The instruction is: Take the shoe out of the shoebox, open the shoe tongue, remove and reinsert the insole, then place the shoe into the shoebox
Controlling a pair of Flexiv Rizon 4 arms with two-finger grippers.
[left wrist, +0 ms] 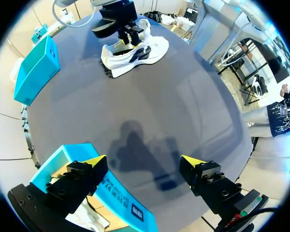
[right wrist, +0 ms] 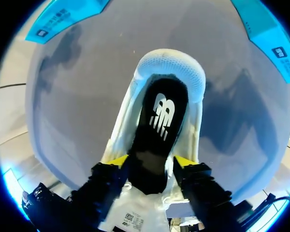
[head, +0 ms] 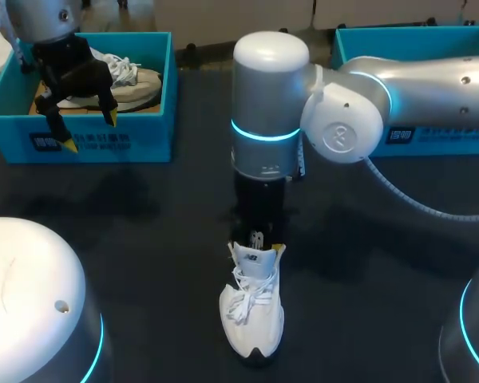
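A white shoe [head: 251, 315] stands on the dark table, toe towards the front edge. My right gripper [head: 259, 247] points straight down into its opening. In the right wrist view the right gripper [right wrist: 151, 162] is open, its yellow fingertips [right wrist: 118, 160] set apart just above the black insole [right wrist: 160, 116] lying flat inside the shoe; the white tongue [right wrist: 130, 217] lies beneath the fingers. My left gripper [head: 88, 132] hangs open over the front wall of the left shoebox [head: 80, 144], holding nothing. From the left wrist view, the left gripper [left wrist: 144, 162] looks across the table at the shoe [left wrist: 135, 50].
The left shoebox holds another pale shoe [head: 132, 80]. A second blue box [head: 407, 40] stands at the back right, behind my right arm. White rounded arm bases [head: 24, 303] fill the front corners.
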